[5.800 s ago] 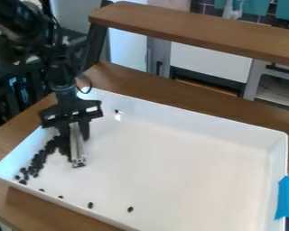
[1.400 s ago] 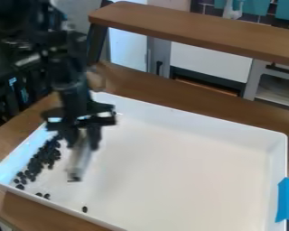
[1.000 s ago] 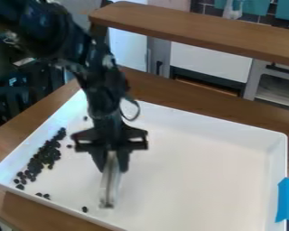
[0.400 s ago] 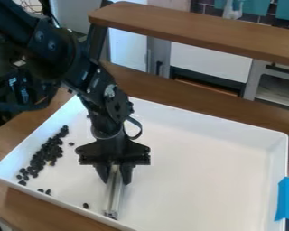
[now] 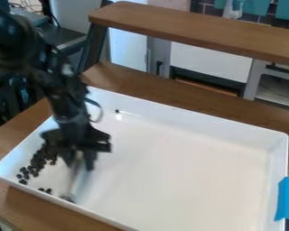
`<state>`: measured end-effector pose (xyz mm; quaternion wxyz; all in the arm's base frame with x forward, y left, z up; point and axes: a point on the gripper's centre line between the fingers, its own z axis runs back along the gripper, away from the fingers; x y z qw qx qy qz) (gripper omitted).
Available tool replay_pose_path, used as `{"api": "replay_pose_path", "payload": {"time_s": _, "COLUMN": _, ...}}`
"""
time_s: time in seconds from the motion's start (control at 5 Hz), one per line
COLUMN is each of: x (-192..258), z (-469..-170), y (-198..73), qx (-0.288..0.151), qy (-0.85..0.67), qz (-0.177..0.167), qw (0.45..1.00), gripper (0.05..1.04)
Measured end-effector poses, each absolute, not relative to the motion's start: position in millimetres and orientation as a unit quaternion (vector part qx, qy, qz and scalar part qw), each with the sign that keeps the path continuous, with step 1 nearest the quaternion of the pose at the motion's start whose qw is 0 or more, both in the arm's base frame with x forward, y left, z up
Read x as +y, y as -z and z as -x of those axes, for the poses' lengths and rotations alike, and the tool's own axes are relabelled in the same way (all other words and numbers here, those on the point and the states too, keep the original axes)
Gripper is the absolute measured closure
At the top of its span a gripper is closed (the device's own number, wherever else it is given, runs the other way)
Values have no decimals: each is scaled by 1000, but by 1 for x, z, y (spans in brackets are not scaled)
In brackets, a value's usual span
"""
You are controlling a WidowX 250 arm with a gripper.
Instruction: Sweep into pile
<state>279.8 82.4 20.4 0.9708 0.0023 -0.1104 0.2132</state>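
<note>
Camera view: my gripper [image 5: 79, 163] hangs over the left part of the white tray [image 5: 189, 158], fingers closed to the width of the pale bar [image 5: 79, 180] gripped upright-ish between them. Bar blurred; long axis slants down toward the near wall. Main pile of dark pieces [image 5: 37, 163] lies to the view's left of my fingers, along the side wall. Two strays [image 5: 45, 190] sit between bar's foot and wall. Judgement: next push goes leftward, bar's broad flank leading.
</note>
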Motion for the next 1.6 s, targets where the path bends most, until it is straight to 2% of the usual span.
{"api": "replay_pose_path", "payload": {"time_s": 0.4, "x": 149, "z": -264, "y": -28, "qx": -134, "qy": -125, "qz": -27, "qw": 983, "gripper": 703}}
{"api": "replay_pose_path", "payload": {"time_s": 0.6, "x": 153, "z": -266, "y": -43, "qx": -152, "qy": -127, "qz": -19, "qw": 980, "gripper": 703}}
{"api": "replay_pose_path", "payload": {"time_s": 0.8, "x": 133, "z": -277, "y": -57, "qx": -137, "qy": -171, "qz": 23, "qw": 975, "gripper": 703}}
{"api": "replay_pose_path", "payload": {"time_s": 1.0, "x": 84, "z": -315, "y": -86, "qx": -130, "qy": -206, "qz": 60, "qw": 968, "gripper": 703}}
{"api": "replay_pose_path", "payload": {"time_s": 1.2, "x": 47, "z": -341, "y": -88, "qx": -110, "qy": -255, "qz": 43, "qw": 960, "gripper": 703}}
{"api": "replay_pose_path", "payload": {"time_s": 1.4, "x": 28, "z": -369, "y": -77, "qx": -102, "qy": -283, "qz": 18, "qw": 953, "gripper": 703}}
{"api": "replay_pose_path", "payload": {"time_s": 1.6, "x": 42, "z": -387, "y": -61, "qx": -105, "qy": -303, "qz": -4, "qw": 947, "gripper": 703}}
